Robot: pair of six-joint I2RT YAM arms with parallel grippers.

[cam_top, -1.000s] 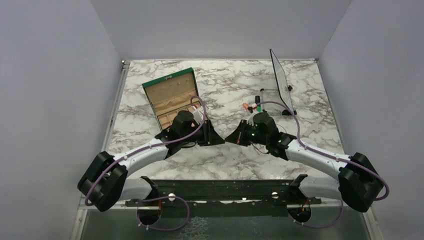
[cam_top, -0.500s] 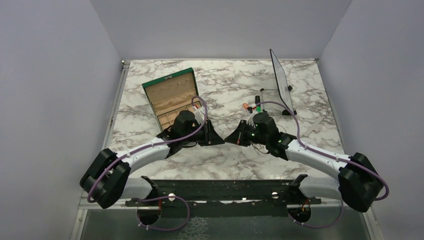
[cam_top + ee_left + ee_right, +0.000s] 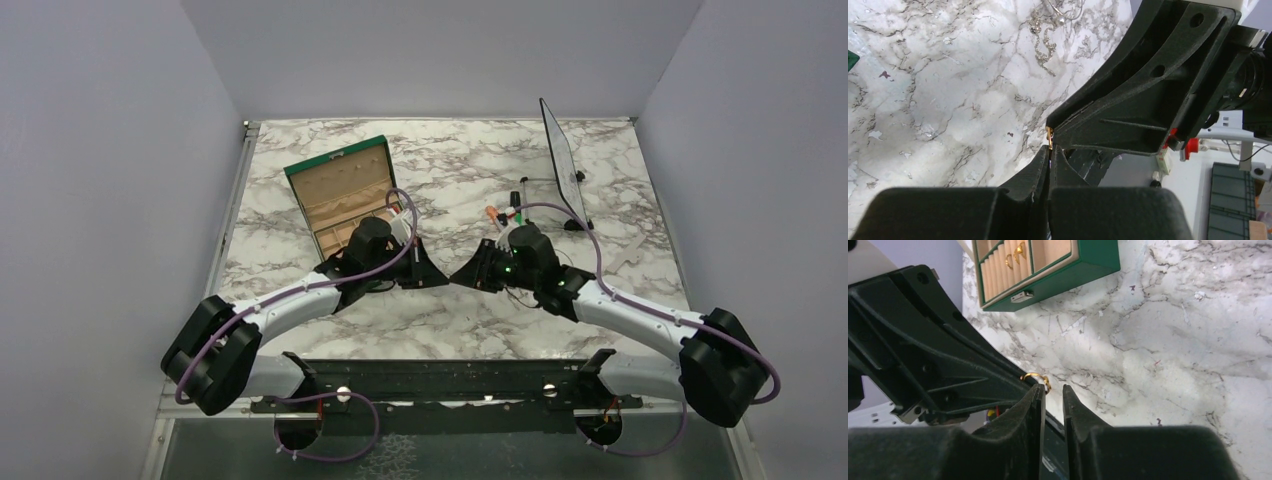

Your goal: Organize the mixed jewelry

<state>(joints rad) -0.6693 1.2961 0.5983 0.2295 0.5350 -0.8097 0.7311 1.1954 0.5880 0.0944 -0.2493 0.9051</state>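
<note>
Above the marble table (image 3: 450,170), in the top view, the left gripper (image 3: 442,281) and the right gripper (image 3: 457,278) are seen tip to tip, near the open green jewelry box (image 3: 336,160). From the left wrist, the left gripper is shown clamped on a small gold ring (image 3: 1049,136) (a silvery chain (image 3: 1045,42) lies well apart). From the right wrist, the right jaws are shown apart, the ring just beside one fingertip (image 3: 1035,400).
</note>
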